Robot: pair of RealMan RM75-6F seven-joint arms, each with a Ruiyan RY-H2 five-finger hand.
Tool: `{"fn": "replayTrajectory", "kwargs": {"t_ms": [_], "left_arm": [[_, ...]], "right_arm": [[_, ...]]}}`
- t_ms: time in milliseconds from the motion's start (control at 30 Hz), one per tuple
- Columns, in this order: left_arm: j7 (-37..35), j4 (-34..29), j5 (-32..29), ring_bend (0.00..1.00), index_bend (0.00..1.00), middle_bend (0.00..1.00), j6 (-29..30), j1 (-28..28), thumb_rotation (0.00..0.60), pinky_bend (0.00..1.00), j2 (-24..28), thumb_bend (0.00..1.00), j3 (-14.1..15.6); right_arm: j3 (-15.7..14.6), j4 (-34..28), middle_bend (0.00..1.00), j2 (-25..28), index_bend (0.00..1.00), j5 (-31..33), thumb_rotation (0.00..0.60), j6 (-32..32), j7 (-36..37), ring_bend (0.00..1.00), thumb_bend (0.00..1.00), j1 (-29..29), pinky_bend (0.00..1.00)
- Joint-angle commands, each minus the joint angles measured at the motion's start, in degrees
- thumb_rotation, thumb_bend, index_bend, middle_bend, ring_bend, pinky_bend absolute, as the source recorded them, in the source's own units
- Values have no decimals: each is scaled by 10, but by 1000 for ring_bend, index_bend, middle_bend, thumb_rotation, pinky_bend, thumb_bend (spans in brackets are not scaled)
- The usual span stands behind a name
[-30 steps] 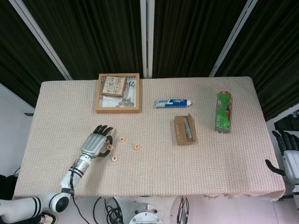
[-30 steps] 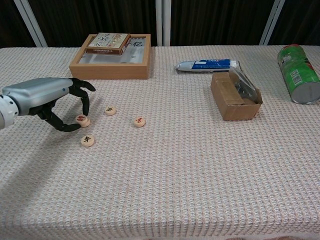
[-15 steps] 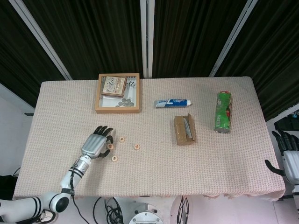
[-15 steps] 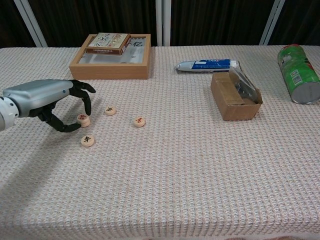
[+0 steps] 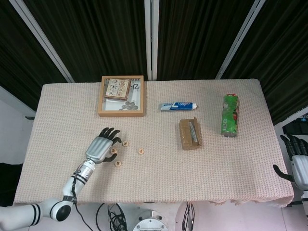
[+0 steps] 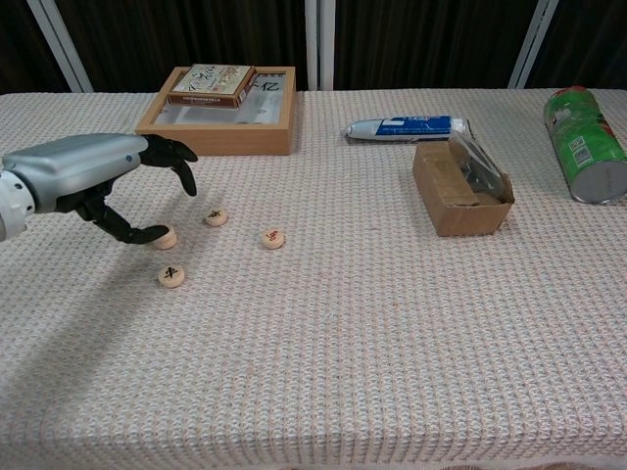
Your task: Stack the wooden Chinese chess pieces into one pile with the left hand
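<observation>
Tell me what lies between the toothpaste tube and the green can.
Only bare tablecloth lies between the toothpaste tube and the green can; the head view shows it. The open cardboard box sits nearer, below that line.

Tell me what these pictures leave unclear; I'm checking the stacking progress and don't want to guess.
- Chess piece beside the left robot hand: chest view, the thumb covers its edge, so one piece or two stacked is unclear.
- Characters on the pieces: head view, too small.
- Right robot hand: head view, cut off by the frame edge; absent from chest view.
- Wooden tray contents: partly hidden by the card box.
</observation>
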Motion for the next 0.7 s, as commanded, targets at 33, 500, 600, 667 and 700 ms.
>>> {"fn": "replayTrajectory", "kwargs": {"t_ms": [33,500,600,667,700], "left_arm": [[46,-18,-20,0,314,81,-9,-18,600,0,1,314,-13],[193,-13,-216,0,314,81,-25,-82,600,0,-59,308,-58],[204,-3,-242,0,314,81,-27,-92,600,0,-65,306,-59],[207,7,-256,0,317,81,-27,-98,600,0,-71,307,-58],[207,12,-260,0,320,82,-27,-100,600,0,-74,307,-58]], "right_arm": [[0,0,0,-1,0,0,600,-1,-1,0,203,1,0],[2,4,0,1,0,1,600,-7,6,0,213,5,0],[1,5,0,-1,0,1,600,-9,6,0,213,6,0],[1,6,0,-2,0,1,600,-10,6,0,213,6,0],[1,7,0,-3,0,2,600,-10,6,0,213,6,0]]}}
